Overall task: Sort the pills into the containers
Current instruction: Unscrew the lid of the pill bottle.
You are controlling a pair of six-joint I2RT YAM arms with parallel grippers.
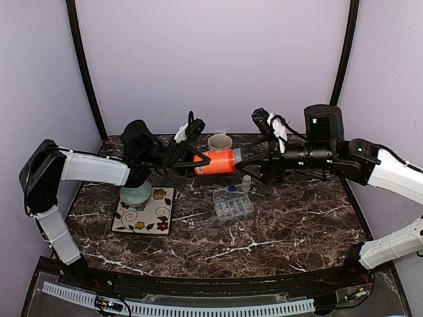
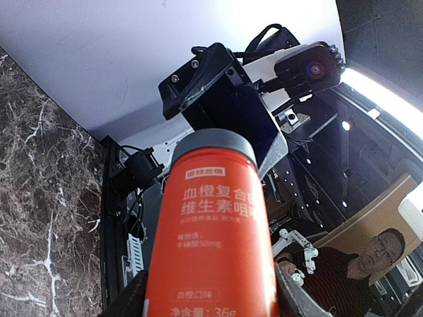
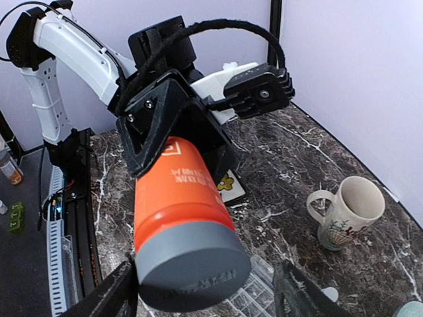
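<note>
Above the organiser (image 1: 232, 203), arms (image 1: 92, 169) outstretched: left fingers (image 2: 293, 298) tight on bottle (image 1: 217, 162), right fingers (image 3: 115, 297) wide around cap (image 3: 192, 264).

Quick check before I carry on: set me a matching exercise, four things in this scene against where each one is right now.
Things:
1. orange bottle
2. cream mug
3. clear organiser box
4. green bowl

Places:
A. on the flowered tile, left side
B. flat on the marble table, below the bottle
C. off the table, gripped by the left pincer, its grey cap between the fingers of the right pincer
D. standing at the back, near the wall

Pairs: 1-C, 2-D, 3-B, 4-A
</note>
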